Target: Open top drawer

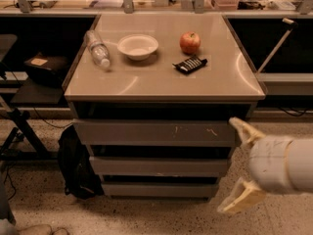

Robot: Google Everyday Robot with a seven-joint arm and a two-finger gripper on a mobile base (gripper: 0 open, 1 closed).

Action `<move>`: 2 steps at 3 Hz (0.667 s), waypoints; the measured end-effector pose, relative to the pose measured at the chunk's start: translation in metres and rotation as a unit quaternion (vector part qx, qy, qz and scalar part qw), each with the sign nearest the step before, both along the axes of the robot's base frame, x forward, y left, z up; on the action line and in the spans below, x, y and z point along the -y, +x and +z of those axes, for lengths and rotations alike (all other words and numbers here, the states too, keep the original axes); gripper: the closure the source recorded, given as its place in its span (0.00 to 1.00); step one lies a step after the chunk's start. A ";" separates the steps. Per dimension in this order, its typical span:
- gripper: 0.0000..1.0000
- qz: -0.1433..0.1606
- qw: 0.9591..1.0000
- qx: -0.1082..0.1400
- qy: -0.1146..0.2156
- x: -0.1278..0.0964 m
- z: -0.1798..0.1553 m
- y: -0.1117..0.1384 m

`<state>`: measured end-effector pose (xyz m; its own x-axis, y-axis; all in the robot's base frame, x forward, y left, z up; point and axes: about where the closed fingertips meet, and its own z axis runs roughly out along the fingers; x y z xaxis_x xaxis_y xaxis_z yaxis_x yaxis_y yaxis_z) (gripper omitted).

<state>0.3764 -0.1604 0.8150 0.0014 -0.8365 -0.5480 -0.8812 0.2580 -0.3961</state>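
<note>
The top drawer (156, 132) is the widest grey front of three, just under the counter top, with small white scuffs right of centre. It looks closed, flush with the cabinet. My gripper (241, 167) comes in from the right edge of the camera view, low and in front of the cabinet's right side. Its two pale fingers (244, 130) are spread wide apart, one near the top drawer's right end and one lower down. It holds nothing.
On the counter (161, 82) lie a plastic bottle (98, 49), a white bowl (138, 46), a red apple (190, 43) and a dark snack packet (190, 64). A black backpack (76, 168) leans at the cabinet's left foot. Two narrower drawers (159, 166) sit below.
</note>
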 end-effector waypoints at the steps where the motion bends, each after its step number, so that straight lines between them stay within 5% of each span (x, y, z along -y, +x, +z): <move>1: 0.00 0.011 0.999 -0.029 0.037 -0.009 -0.047 -0.002; 2: 0.00 0.011 0.999 -0.030 0.037 -0.009 -0.047 -0.002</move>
